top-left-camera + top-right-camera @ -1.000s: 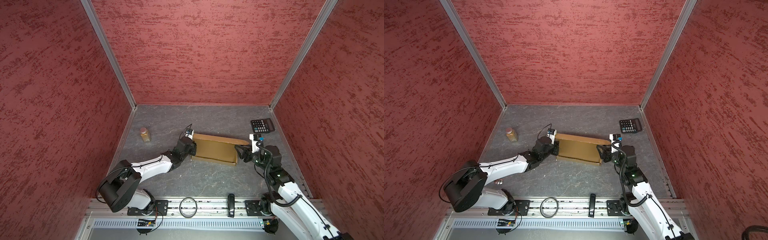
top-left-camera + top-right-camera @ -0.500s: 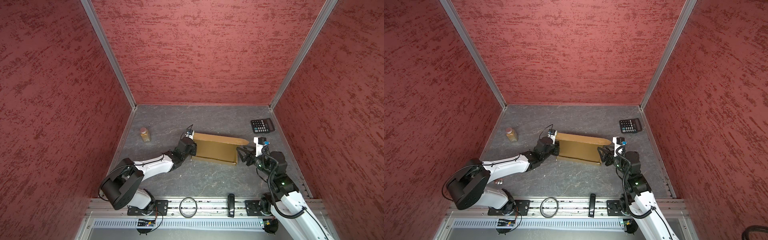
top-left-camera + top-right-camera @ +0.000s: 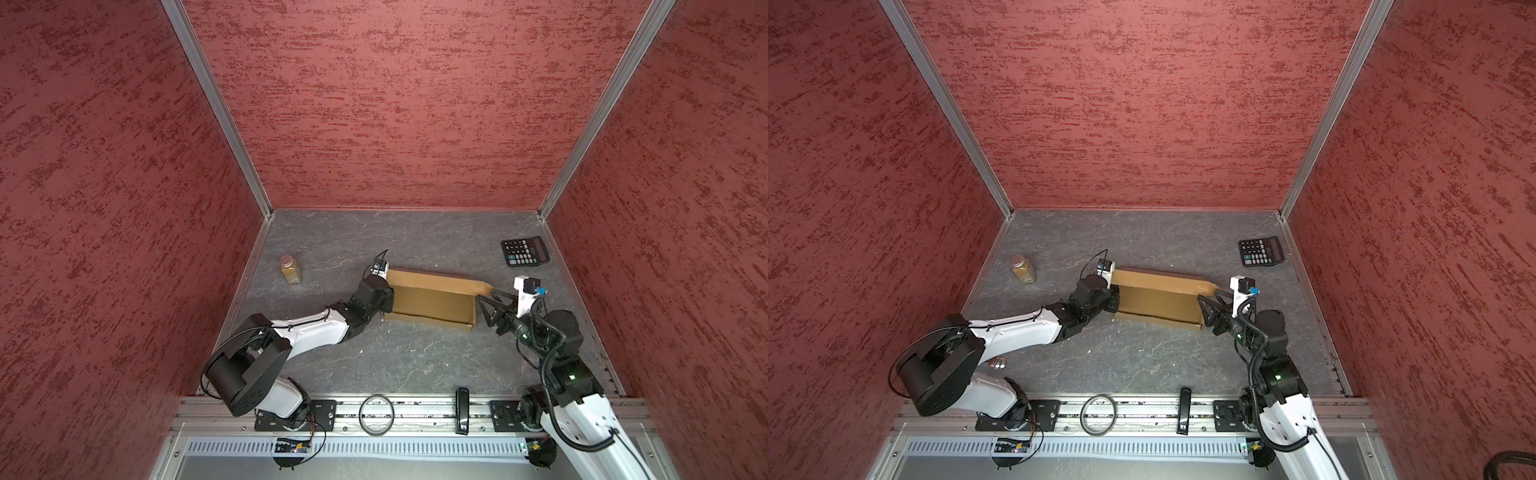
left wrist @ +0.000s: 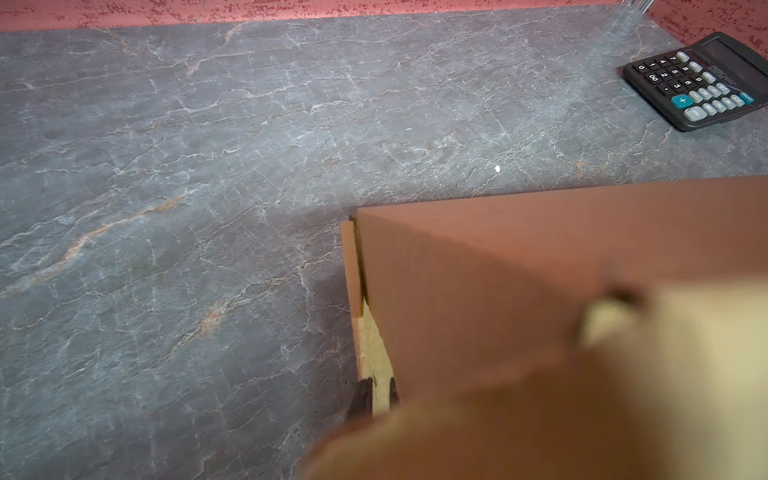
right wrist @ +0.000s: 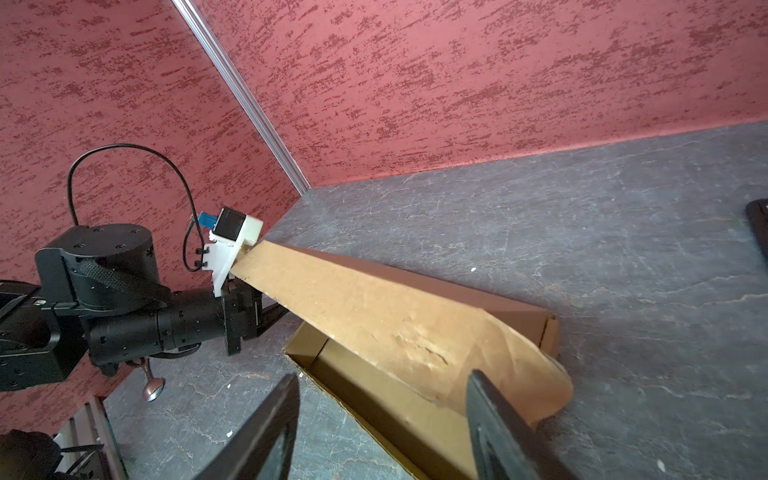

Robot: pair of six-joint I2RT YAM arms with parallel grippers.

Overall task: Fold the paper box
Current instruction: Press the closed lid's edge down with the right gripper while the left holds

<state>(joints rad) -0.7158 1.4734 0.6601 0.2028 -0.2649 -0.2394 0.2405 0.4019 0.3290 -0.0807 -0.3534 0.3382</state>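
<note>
In both top views the scene is seen from high above the near edge of the bench (image 3: 415, 357), tilted down toward the back wall (image 3: 407, 104); the whole bench is shared. The left wrist view is taken close over the paper box (image 4: 519, 257), facing the calculator (image 4: 702, 83). The right wrist view is taken low, past the right end effector (image 5: 382, 376), along the paper box toward the left arm (image 5: 124, 324).

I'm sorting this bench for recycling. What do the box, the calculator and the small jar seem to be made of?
The box: brown corrugated cardboard, matte; its thick pale cut edge shows in the left wrist view. The calculator: probably hard black plastic, slight sheen, moulded grey keys. The jar: clear plastic or glass, cannot tell which; brownish contents show through, and the lid looks shiny, metallic.
</note>
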